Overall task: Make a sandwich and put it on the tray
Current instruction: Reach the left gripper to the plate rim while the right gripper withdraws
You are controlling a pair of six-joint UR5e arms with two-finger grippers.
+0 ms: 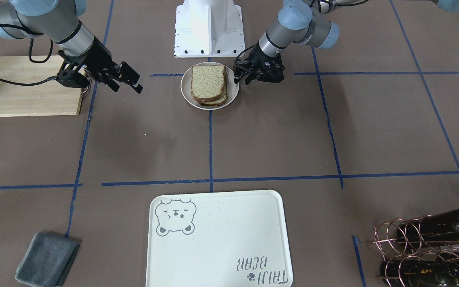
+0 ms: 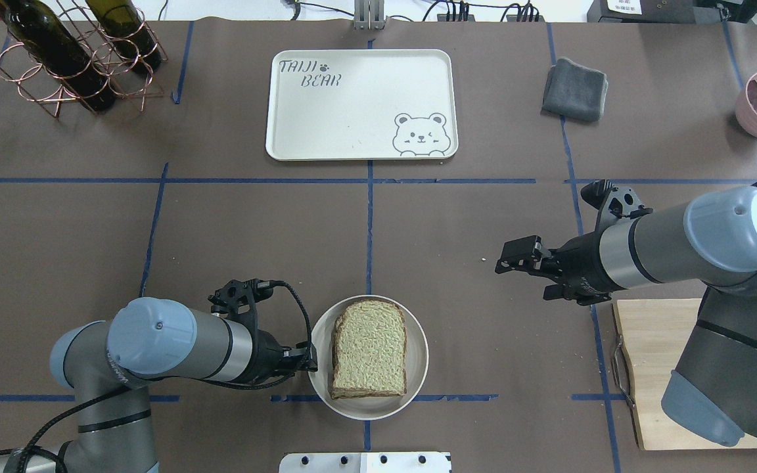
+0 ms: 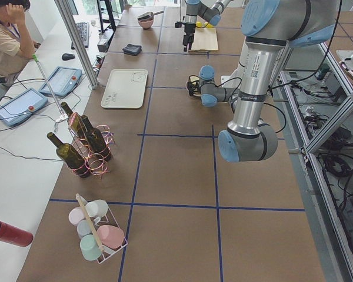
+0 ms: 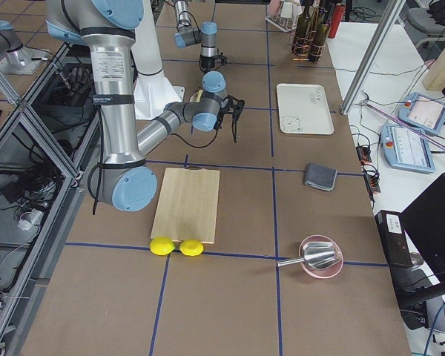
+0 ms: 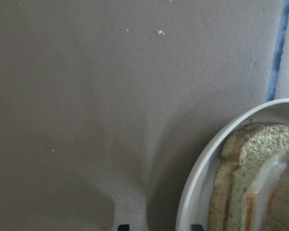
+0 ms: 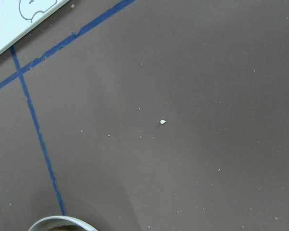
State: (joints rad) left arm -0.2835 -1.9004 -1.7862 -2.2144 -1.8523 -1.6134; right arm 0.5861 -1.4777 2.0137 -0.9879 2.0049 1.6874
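The tray is laid nearest on the bench. The sandwich is kept on a plate, well apart. The left pincer, by the plate, is closing and the right pincer is held open, both empty.

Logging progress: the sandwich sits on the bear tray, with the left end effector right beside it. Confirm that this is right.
Not right. The sandwich sits on the round white plate, not on the bear tray, which lies apart from it farther across the table. The overhead exterior view shows this. The left end effector is indeed right beside it, at the plate's rim.
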